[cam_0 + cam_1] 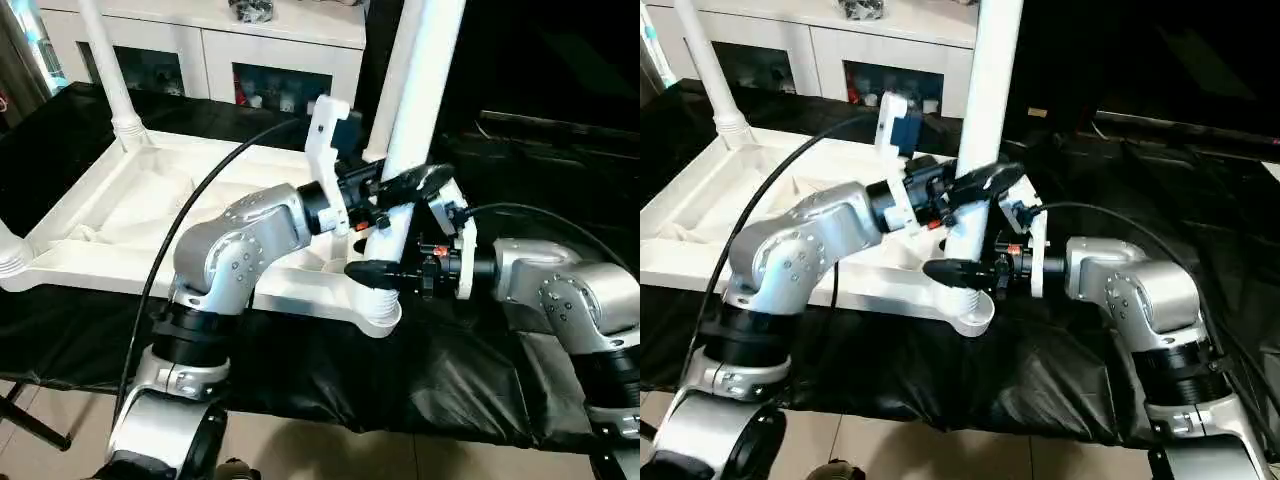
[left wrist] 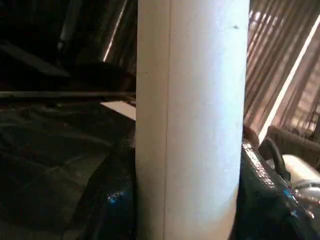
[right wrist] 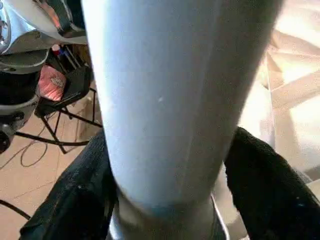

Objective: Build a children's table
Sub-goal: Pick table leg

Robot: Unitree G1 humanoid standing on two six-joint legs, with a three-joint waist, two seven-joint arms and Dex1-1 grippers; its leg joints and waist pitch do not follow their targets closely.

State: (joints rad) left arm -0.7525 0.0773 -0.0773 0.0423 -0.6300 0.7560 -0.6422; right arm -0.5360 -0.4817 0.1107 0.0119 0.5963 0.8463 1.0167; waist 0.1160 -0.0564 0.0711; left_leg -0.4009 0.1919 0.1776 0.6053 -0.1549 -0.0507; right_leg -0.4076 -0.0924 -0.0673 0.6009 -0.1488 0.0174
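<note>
Table leg smooth white plastic; table cover glossy black sheeting; forearms brushed silver metal.

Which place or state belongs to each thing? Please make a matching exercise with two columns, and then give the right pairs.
Things:
1. left gripper
2. right gripper
3. far leg
4. cabinet

Places or states:
A. stands in a far corner socket of the table top, with no gripper on it
B. behind the table top, with glass doors
C. closed on the near leg, higher up
D. closed on the near leg low down, just above its corner socket

Pairs: 1-C, 2-D, 3-A, 4-B
</note>
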